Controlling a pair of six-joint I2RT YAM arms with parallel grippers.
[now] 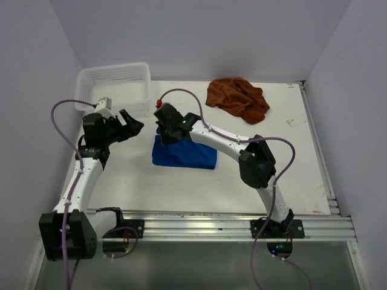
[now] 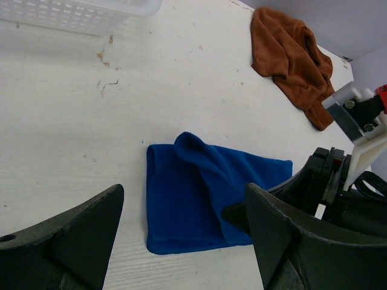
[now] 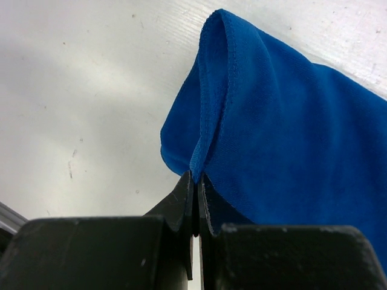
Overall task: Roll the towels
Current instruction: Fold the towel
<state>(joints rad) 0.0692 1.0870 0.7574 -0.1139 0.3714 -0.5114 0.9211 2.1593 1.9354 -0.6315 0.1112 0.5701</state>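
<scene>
The blue towel (image 1: 184, 156) lies folded in the middle of the table, with one edge pulled up into a ridge (image 2: 199, 151). My right gripper (image 1: 164, 136) is shut on that raised hemmed edge (image 3: 208, 109) at the towel's left end, its jaws (image 3: 196, 178) pressed together on the cloth. My left gripper (image 1: 134, 127) hovers open just left of the blue towel, with nothing between its fingers (image 2: 184, 192). The rust-brown towel (image 1: 237, 99) lies crumpled at the back right (image 2: 290, 57), away from both grippers.
A white mesh basket (image 1: 115, 84) stands at the back left corner, its rim (image 2: 78, 12) behind the left gripper. The right arm's forearm (image 1: 224, 140) reaches across above the blue towel. Walls close in the table on three sides.
</scene>
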